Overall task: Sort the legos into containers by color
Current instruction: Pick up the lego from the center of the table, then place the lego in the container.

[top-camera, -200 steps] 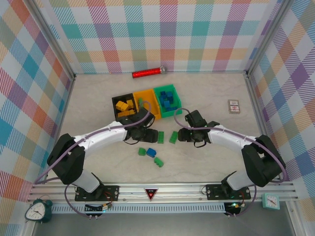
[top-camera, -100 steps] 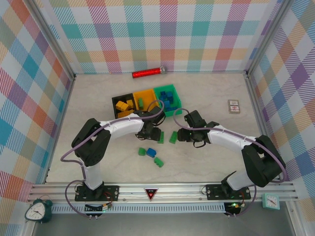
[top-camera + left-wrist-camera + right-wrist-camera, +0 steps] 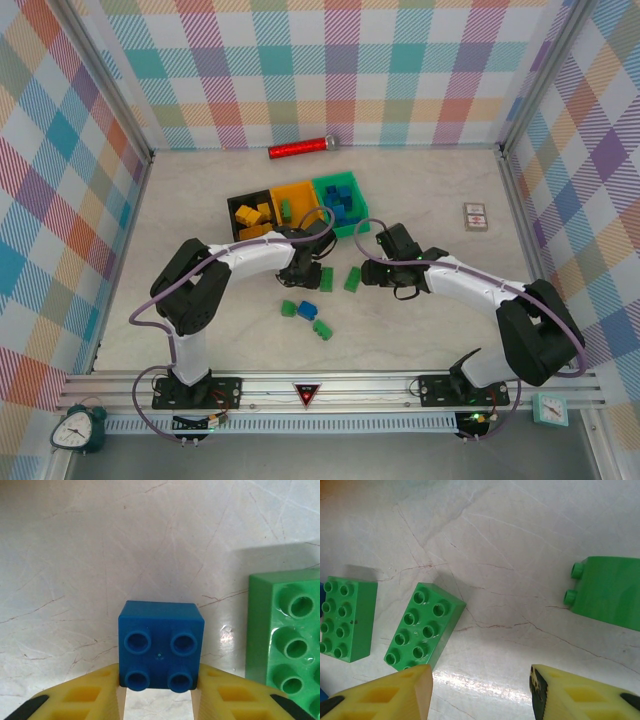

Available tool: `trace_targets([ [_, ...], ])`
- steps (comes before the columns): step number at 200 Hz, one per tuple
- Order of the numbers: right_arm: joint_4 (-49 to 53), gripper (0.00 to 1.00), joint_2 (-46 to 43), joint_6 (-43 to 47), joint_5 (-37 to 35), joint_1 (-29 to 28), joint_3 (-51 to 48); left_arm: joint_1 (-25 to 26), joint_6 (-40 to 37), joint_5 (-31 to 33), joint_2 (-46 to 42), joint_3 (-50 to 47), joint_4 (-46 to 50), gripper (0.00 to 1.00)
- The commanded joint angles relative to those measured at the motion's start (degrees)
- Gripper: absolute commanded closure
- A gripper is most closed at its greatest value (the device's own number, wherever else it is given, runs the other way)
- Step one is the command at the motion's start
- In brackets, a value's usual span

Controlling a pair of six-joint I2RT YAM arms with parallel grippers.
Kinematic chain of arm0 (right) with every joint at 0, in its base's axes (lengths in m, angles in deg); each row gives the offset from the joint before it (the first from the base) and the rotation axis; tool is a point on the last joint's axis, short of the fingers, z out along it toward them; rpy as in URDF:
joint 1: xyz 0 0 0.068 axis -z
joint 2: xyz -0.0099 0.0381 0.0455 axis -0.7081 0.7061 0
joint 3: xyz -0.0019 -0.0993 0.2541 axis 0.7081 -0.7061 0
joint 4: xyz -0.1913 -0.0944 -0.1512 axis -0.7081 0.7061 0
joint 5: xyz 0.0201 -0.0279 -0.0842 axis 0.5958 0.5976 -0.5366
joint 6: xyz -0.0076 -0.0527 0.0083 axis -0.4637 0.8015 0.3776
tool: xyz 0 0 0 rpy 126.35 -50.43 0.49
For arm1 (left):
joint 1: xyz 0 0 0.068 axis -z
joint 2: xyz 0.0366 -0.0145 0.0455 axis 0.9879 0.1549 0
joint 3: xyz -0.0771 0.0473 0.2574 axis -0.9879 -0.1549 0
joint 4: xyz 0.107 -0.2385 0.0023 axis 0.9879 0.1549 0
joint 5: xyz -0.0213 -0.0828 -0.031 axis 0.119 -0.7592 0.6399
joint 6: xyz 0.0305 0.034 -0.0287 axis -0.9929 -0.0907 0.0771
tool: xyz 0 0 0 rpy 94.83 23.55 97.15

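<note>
Glossy square 4-stud blue brick between left gripper's hollow-celled yellow fingers

Red cylinder near the back wall, white card box at right, both on the marbled tabletop

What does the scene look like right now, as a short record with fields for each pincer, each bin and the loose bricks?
Left pincer: closed on a blue brick
Right pincer: open, empty, above the table
Black bin: yellow bricks
Orange bin: one green brick
Green bin: blue bricks
Loose: five green bricks, a second blue brick
</note>
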Motion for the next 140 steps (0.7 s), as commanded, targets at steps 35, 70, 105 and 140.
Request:
trace_targets([
  [35,0.2,0.46,-0.68,-0.03,-0.38,-0.38,-0.53,-0.04,-0.34,0.71,-4.75,2.21,2.32,0.65],
  [70,-0.01,0.46,-0.77,-0.21,-0.29,-0.37,-0.93,0.0,-1.13,0.69,-6.52,8.56,4.68,0.64],
  [105,0.31,0.46,-1.21,-0.18,-0.43,-0.32,-1.22,-0.01,-2.91,0.94,-3.58,18.28,6.55,0.64],
  [140,1.04,0.46,-2.71,-0.24,-0.12,-0.35,-1.86,-1.07,-5.23,1.97,5.23,32.25,9.14,0.63],
])
